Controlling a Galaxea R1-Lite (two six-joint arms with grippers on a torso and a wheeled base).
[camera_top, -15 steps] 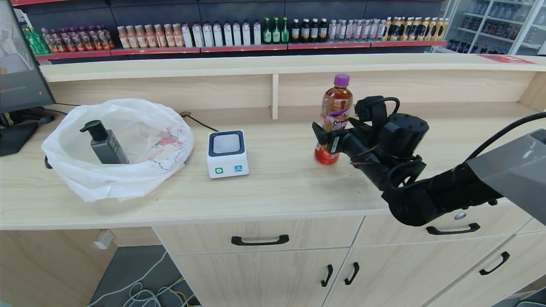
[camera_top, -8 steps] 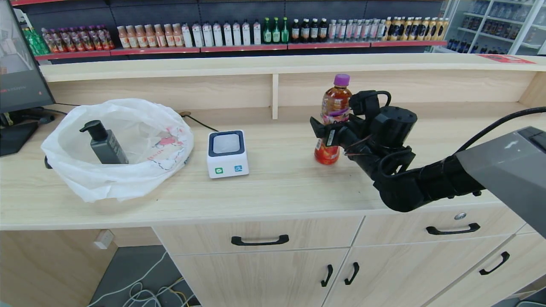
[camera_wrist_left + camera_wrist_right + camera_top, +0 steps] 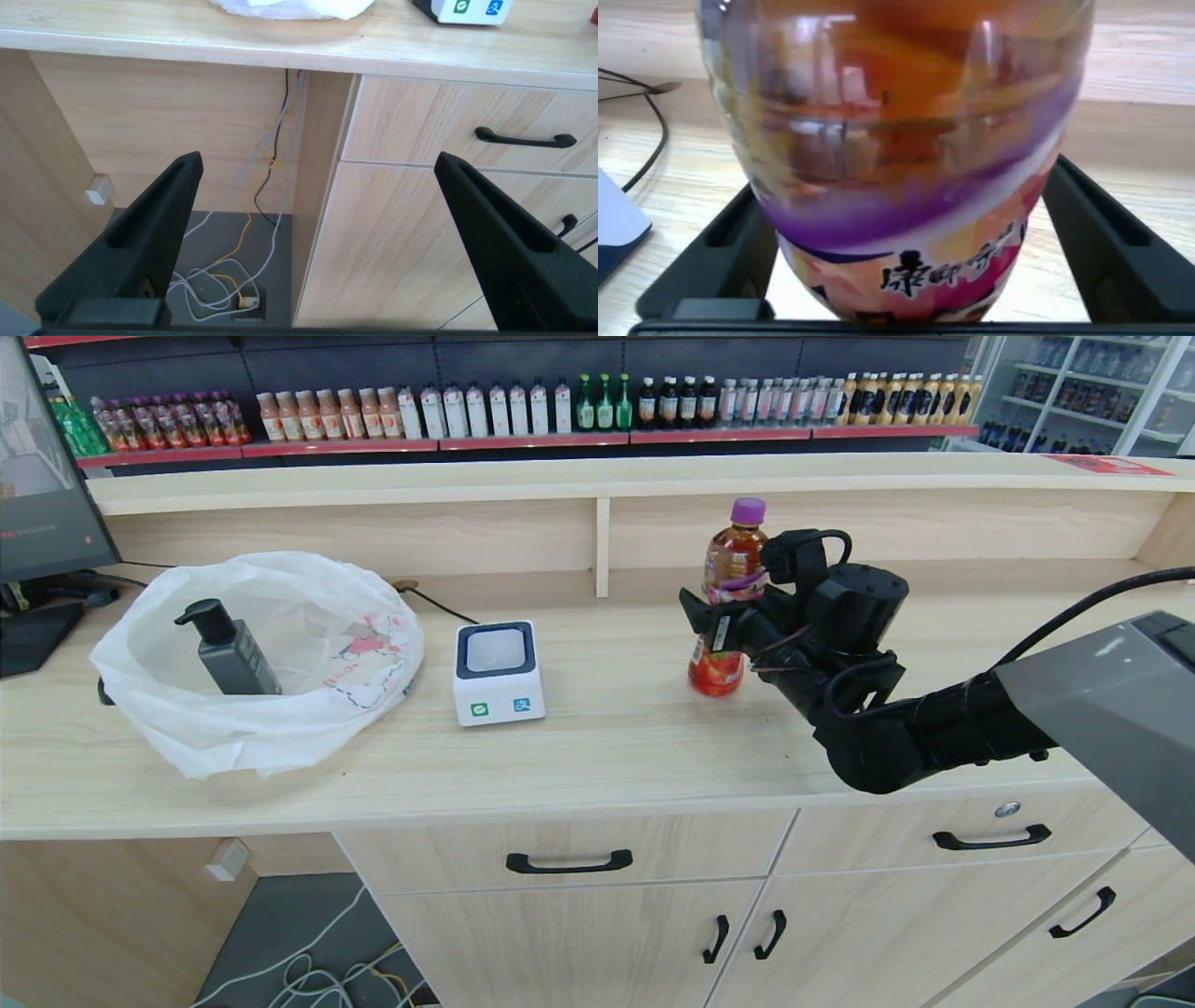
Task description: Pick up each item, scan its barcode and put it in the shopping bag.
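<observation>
An orange drink bottle (image 3: 735, 555) with a purple cap stands upright on the wooden counter (image 3: 607, 737), right of centre. My right gripper (image 3: 724, 621) is open at the bottle's lower half, one finger on each side. In the right wrist view the bottle (image 3: 896, 140) sits between the two fingers of that gripper (image 3: 896, 271). The white shopping bag (image 3: 280, 719) lies open on the left with a dark pump bottle (image 3: 229, 653) inside. Between the bag and the drink bottle sits the white scanner (image 3: 498, 672). My left gripper (image 3: 308, 243) hangs open in front of the counter, facing the cabinet.
A monitor (image 3: 42, 504) stands at the far left edge. A raised wooden ledge (image 3: 597, 485) runs along the back of the counter. A black cable (image 3: 439, 602) runs behind the scanner. Drawers with black handles (image 3: 569, 863) sit under the counter.
My right arm moved forward and slightly up, bringing its fingers further around the drink bottle. The bottle, bag and scanner stayed in place.
</observation>
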